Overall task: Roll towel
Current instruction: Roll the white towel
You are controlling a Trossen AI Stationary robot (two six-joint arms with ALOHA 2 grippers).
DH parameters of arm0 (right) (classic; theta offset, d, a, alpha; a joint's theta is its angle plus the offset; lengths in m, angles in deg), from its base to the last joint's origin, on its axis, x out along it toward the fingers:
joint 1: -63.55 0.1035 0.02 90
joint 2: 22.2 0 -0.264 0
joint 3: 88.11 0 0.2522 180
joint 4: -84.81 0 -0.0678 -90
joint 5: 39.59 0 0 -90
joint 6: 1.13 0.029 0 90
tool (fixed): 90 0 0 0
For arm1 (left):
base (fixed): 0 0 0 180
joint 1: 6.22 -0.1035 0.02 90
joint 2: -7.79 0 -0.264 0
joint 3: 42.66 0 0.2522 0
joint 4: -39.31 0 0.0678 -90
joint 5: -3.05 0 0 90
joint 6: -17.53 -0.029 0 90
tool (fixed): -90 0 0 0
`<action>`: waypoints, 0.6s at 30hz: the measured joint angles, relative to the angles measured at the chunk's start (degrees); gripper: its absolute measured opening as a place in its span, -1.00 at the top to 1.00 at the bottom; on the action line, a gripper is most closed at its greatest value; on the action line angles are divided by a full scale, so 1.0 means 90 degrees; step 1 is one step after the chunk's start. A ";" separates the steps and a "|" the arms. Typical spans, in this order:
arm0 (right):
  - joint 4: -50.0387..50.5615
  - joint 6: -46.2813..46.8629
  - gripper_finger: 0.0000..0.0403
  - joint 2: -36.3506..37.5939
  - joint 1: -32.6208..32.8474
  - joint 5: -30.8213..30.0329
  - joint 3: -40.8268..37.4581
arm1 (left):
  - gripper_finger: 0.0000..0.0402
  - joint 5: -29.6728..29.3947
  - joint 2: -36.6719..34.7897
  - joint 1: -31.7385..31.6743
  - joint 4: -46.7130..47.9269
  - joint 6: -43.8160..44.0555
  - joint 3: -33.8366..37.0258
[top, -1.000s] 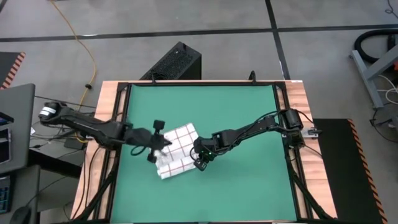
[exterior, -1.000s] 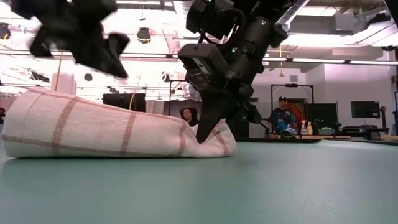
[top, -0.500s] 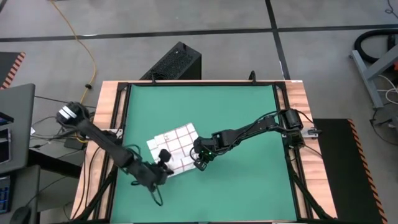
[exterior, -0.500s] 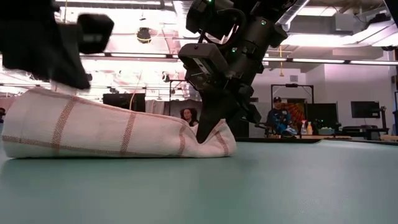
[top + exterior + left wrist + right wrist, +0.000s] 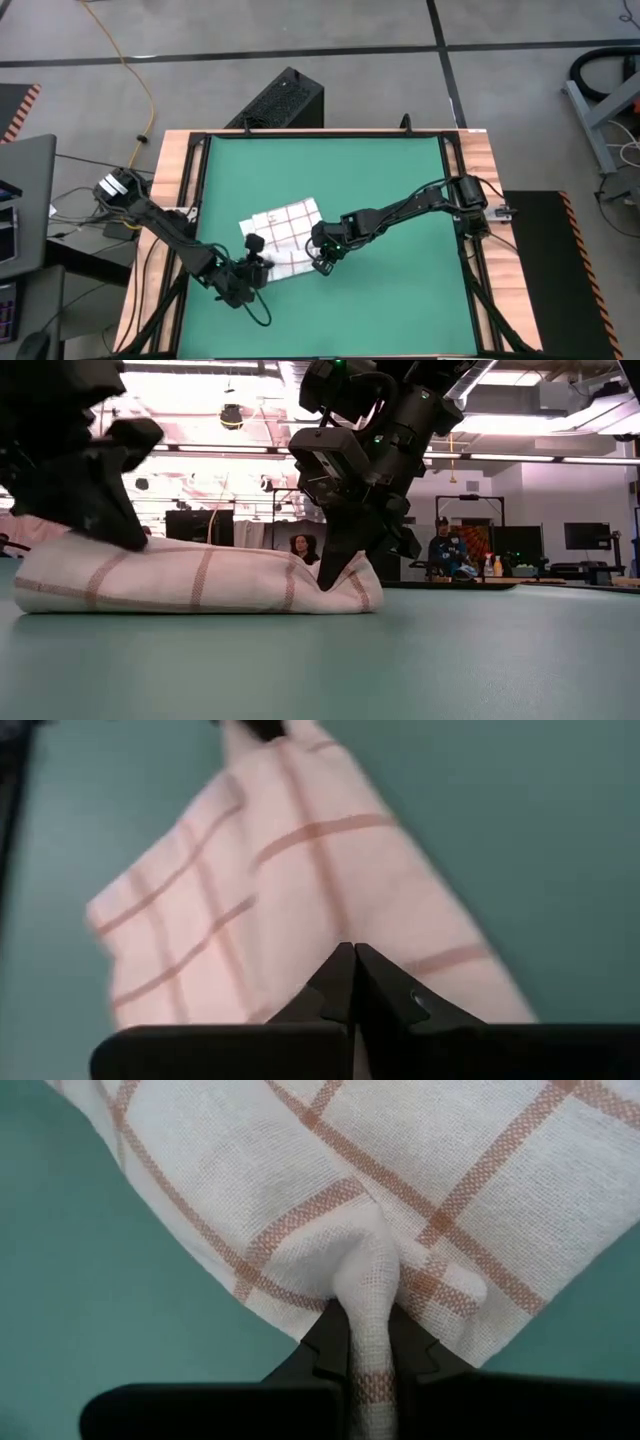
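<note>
Keep right gripper (image 5: 370, 1365) pinched on towel (image 5: 285, 232) edge, press closed left gripper (image 5: 353, 982) flat on near end, roll slowly, avoid dragging across mat (image 5: 400, 180).

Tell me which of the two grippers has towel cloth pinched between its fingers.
The right gripper: a fold of the towel runs between its fingers. The left gripper is shut with nothing between, pressing on the towel.

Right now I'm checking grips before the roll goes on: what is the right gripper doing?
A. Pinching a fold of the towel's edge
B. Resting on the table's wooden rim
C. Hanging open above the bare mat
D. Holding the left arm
A: in the right wrist view the right gripper is closed on a pinched-up fold of the towel.
</note>
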State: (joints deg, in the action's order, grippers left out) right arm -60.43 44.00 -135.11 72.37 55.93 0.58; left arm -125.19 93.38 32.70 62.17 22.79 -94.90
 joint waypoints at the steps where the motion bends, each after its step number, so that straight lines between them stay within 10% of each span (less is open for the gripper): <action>1: 0.0000 0.0000 0.81 0.0000 0.0000 0.0005 0.0000 | 1.00 -0.0133 -0.0096 0.0046 0.0158 0.0079 0.0000; 18: -0.0007 -0.0011 0.75 -0.0003 0.0017 0.0019 0.0000 | 1.00 -0.0188 -0.0227 0.0129 0.0169 0.2057 0.0905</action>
State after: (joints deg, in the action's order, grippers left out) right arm -60.50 43.90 -135.13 72.52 56.11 0.58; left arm -126.89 91.34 33.87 63.69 41.30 -86.76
